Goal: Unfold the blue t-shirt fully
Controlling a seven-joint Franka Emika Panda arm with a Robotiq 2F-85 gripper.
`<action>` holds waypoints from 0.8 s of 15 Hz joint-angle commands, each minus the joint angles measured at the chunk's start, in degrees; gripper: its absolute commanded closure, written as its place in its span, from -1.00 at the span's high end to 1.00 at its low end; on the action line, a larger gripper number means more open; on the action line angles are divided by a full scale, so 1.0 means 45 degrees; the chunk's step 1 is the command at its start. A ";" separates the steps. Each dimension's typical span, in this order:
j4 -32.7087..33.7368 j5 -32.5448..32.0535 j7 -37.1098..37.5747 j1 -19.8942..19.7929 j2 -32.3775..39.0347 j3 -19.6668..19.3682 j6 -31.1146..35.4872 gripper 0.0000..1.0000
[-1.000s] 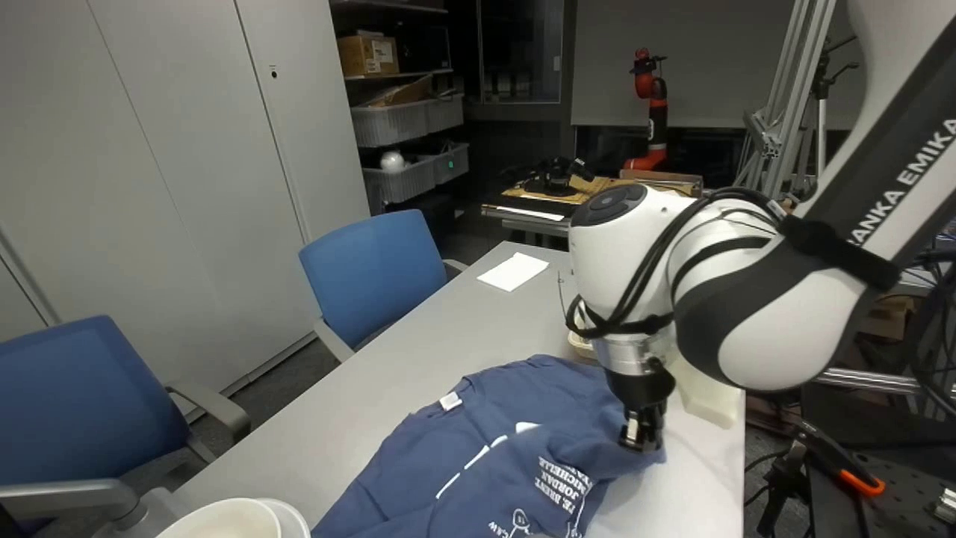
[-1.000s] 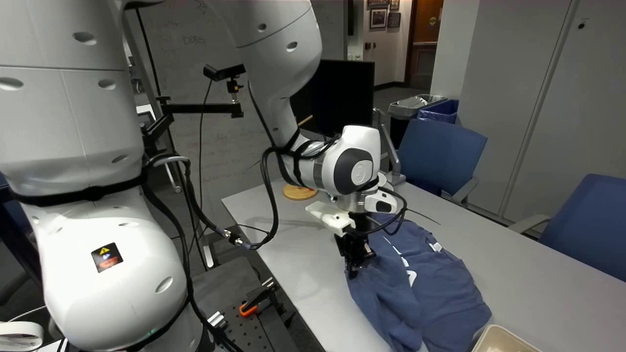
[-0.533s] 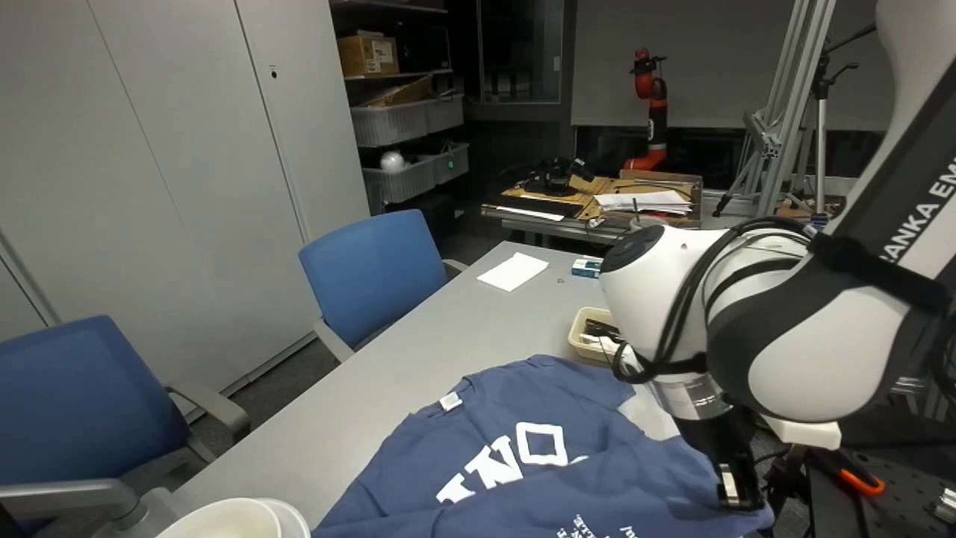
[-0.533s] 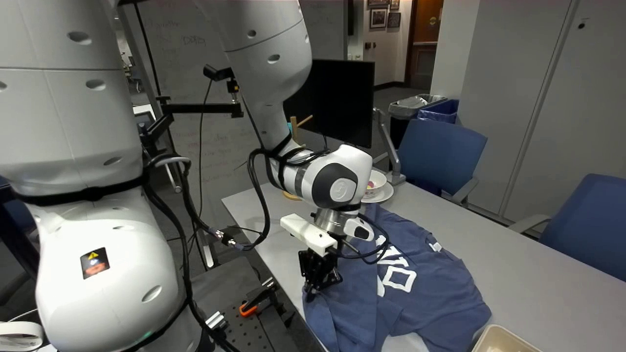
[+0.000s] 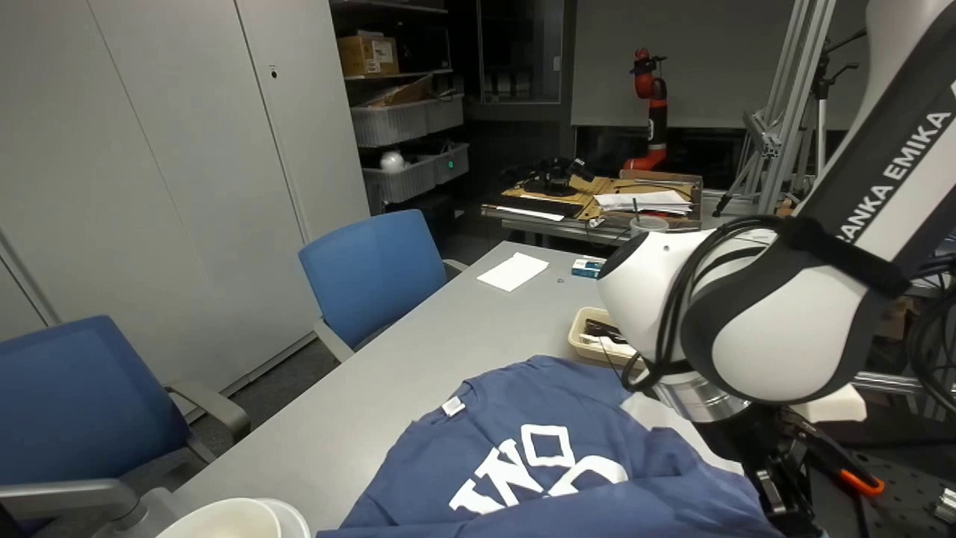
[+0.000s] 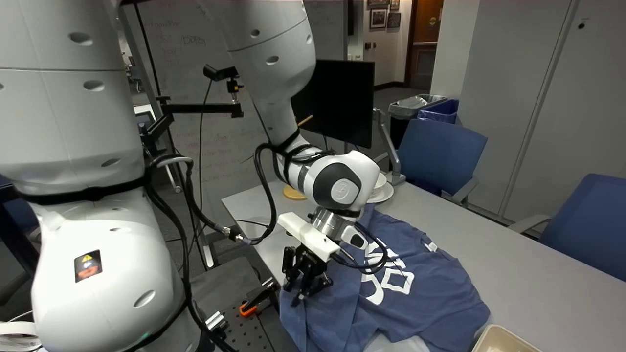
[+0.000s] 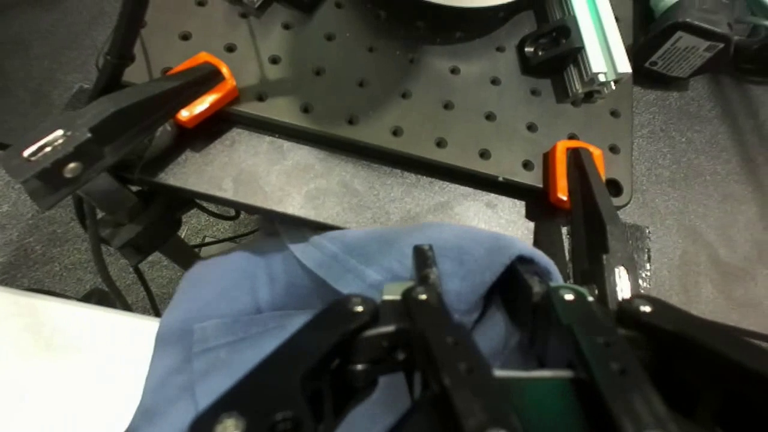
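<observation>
blue t-shirt [image 6: 411,303]: lying on the table [image 5: 441,351], from the middle to the bottom of the frame in both exterior views; not fully flat, with a fold across the printed front; extending past the table edge beside the gripper [image 7: 474,270].
white letters [image 5: 504,474]: partly exposed at lower center in an exterior view, partly covered by the fold.
collar tag [image 5: 452,406]: white, at the upper left of the lettering in an exterior view.
gripper: tilted in both exterior views; at bottom center to bottom right in the wrist view, touching the cloth.
fingers [image 7: 425,264]: in front of the cloth on one side, partly tucked under a fold on the other; slightly spread.
beige container [image 5: 586,351]: right of center in an exterior view, near the t-shirt; holding dark and pale items, too small to identify.
white bowl [image 5: 224,515]: at bottom left in an exterior view, cut by the frame, on a white plate [image 5: 293,515].
white paper [image 5: 513,271]: flat on the table, upper center in an exterior view, well apart from the t-shirt.
orange-tipped clamps [image 7: 132,111]: at upper left and right of center in the wrist view, at the edge of a perforated plate [image 7: 372,96].
</observation>
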 commanded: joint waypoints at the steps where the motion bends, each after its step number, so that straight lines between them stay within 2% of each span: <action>1: 0.0395 -0.0025 -0.0133 -0.0266 0.0064 0.0230 -0.0502 0.30; 4: 0.0595 -0.0033 -0.0173 -0.0308 -0.0078 0.0198 -0.0501 0.78; 6: 0.0712 -0.0083 -0.0210 -0.0327 -0.0246 0.0187 -0.0388 1.00; 8: 0.0806 -0.0406 0.0156 -0.0298 -0.0358 0.0134 0.0292 1.00; 12: 0.1163 -0.0665 0.0324 -0.0338 0.0324 0.0115 0.3588 1.00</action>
